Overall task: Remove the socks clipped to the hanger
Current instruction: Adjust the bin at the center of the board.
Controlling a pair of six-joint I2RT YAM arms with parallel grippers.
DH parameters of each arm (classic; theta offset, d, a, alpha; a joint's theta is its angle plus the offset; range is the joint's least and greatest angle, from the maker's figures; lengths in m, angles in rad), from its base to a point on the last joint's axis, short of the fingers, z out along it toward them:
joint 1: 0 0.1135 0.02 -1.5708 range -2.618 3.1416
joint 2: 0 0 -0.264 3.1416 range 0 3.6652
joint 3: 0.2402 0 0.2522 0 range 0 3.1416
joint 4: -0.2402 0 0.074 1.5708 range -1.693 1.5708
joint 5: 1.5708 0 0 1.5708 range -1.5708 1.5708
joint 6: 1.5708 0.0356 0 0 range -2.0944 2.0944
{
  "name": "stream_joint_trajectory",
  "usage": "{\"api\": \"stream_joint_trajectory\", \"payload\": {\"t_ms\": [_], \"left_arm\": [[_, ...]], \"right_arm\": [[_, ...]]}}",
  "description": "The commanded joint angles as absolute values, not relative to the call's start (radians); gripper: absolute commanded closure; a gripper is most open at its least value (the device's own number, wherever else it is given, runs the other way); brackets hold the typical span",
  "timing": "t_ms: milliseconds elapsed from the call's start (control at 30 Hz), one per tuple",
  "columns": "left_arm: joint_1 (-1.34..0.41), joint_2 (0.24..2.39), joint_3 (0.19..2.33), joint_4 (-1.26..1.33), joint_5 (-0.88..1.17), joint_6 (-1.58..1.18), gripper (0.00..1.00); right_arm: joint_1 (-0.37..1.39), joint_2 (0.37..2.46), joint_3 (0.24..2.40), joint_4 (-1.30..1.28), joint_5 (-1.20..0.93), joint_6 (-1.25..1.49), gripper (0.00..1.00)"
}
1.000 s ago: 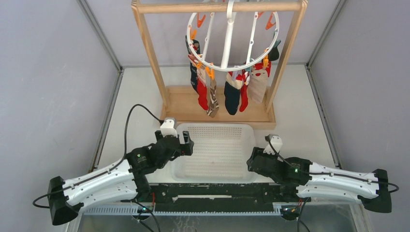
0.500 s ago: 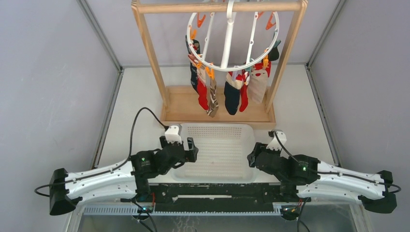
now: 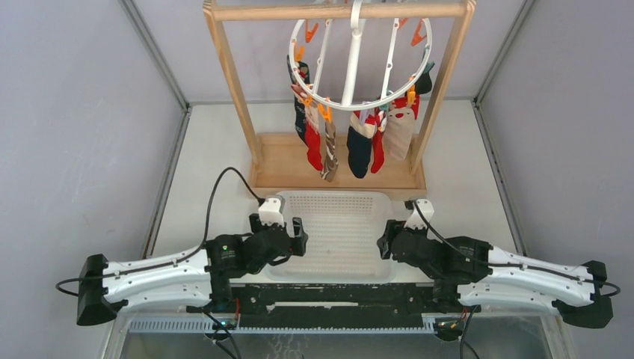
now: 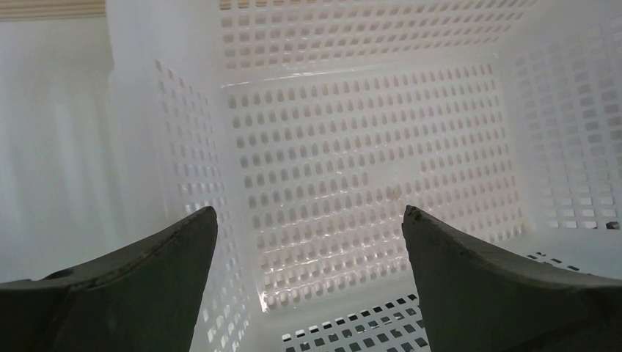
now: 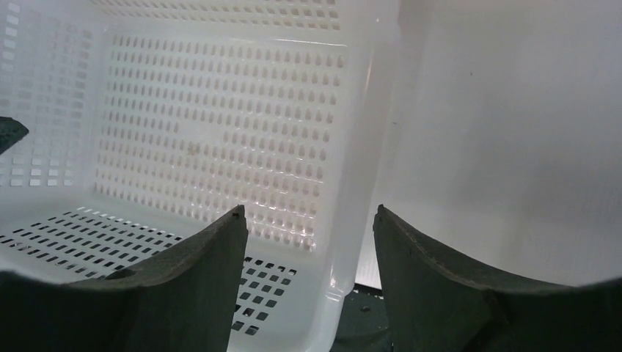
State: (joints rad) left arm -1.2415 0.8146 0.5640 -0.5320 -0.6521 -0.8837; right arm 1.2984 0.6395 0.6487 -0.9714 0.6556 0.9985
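Socks: soft, light, limp fabric, clipped under hanger, beyond basket far rim. Likely best pinched mid-leg and pulled down off clips. Left gripper, right gripper: both spread, empty, at basket's side walls.

Red, navy and striped socks hang clipped under the round white hanger, well beyond the left gripper and right gripper.
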Motion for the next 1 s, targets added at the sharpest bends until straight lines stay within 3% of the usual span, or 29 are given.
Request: {"api": "stream_joint_trajectory", "payload": {"t_ms": [0, 333, 600, 967], "left_arm": [[-1.292, 0.862, 0.654, -0.553, -0.699, -0.913, 0.0], [-1.422, 0.933, 0.728, -0.605, -0.749, -0.99, 0.0], [-1.513, 1.05, 0.767, -0.615, -0.758, -1.059, 0.0], [-1.59, 1.022, 0.712, -0.637, -0.755, -1.147, 0.0]], "right_arm": [[1.308, 0.645, 0.718, -0.958, 0.684, 0.949, 0.28], [1.308, 0.499, 0.738, -0.982, 0.668, 0.939, 0.24], [1.308, 0.522, 0.745, -0.933, 0.624, 0.891, 0.24], [1.308, 0.577, 0.747, -0.893, 0.598, 0.891, 0.23]]}}
